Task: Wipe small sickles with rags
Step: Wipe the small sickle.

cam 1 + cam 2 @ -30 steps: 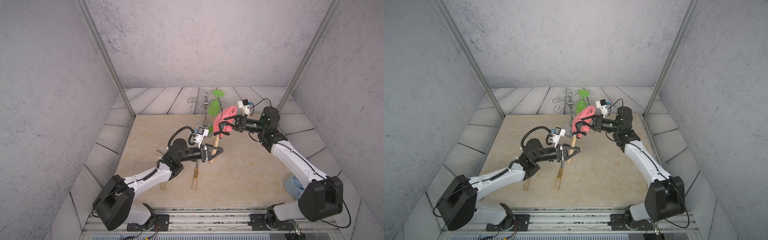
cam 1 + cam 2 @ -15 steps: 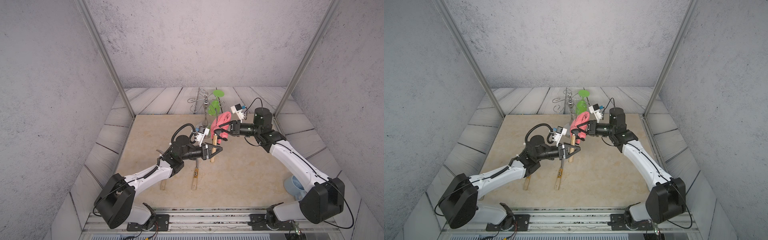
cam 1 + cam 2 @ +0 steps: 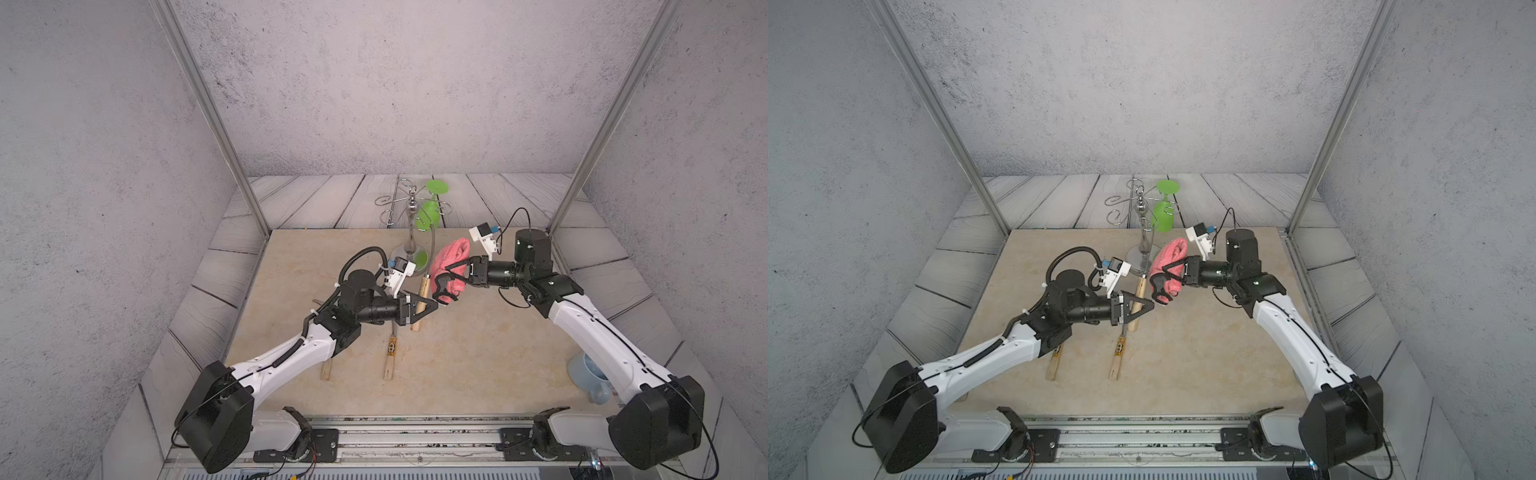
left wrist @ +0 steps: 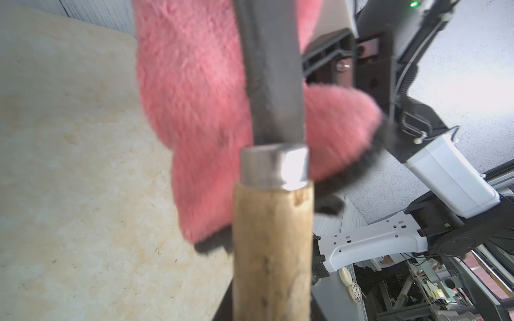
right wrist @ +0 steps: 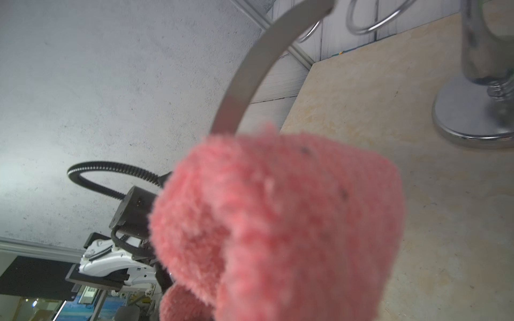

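Note:
My left gripper [image 3: 422,307] is shut on the pale wooden handle of one small sickle [image 3: 420,293], which it holds up off the table; the same gripper [image 3: 1140,308] shows in both top views. In the left wrist view the handle [image 4: 272,250], its metal collar and the dark blade run straight ahead. My right gripper [image 3: 446,270] is shut on the pink rag [image 3: 453,251], which is folded round that blade just above the collar. The curved blade [image 5: 250,69] comes out past the rag [image 5: 278,222]. Two more sickles [image 3: 390,353] [image 3: 327,368] lie on the beige board.
A chrome wire-armed stand [image 3: 411,224] with a green goblet [image 3: 428,212] hanging on it stands just behind the grippers. A pale blue cup [image 3: 586,376] sits at the board's right edge under my right arm. Grey walls and two metal posts close in the space.
My right gripper has carried the rag down the blade towards the handle and the left gripper. The left gripper has drawn back slightly with the sickle.

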Robot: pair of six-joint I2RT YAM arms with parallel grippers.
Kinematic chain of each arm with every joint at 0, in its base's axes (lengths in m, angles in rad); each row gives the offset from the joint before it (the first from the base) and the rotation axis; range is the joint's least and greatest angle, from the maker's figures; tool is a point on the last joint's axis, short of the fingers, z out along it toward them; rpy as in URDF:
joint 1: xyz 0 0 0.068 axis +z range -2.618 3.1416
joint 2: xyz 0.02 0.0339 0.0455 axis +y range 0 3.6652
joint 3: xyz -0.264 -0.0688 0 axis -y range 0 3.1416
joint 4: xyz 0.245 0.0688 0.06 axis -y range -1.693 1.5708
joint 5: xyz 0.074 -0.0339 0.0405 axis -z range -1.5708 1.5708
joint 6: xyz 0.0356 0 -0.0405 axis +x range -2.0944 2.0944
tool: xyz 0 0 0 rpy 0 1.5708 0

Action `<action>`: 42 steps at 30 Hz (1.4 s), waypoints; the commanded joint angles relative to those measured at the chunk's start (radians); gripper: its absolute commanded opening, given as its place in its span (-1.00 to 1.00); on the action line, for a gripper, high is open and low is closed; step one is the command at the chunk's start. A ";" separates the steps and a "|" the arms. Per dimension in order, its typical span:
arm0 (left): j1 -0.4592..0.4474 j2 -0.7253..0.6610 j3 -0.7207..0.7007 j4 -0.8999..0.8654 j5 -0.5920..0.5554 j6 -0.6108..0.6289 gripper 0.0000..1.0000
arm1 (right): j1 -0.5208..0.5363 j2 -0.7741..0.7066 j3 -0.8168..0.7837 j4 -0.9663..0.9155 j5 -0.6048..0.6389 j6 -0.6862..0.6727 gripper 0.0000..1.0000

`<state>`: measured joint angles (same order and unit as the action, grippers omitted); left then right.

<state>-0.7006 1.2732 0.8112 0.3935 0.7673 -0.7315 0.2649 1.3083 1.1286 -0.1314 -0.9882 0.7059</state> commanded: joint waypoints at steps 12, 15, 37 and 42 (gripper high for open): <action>-0.081 -0.095 -0.112 0.000 0.009 0.020 -1.00 | -0.045 0.211 0.208 0.227 -0.151 0.126 -0.87; -0.095 -0.072 -0.105 0.023 0.029 0.019 -1.00 | -0.034 0.240 0.245 0.212 -0.181 0.110 -0.87; -0.108 -0.103 -0.079 0.032 -0.177 0.082 -1.00 | 0.044 0.087 0.042 0.297 -0.081 0.195 -0.87; -0.109 -0.106 -0.062 0.048 -0.183 0.086 -1.00 | 0.071 0.063 -0.038 0.450 -0.039 0.317 -0.87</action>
<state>-0.8093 1.1969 0.6971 0.3325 0.6209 -0.6956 0.3130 1.3972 1.1328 0.2363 -1.0531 0.9325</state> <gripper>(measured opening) 0.247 0.170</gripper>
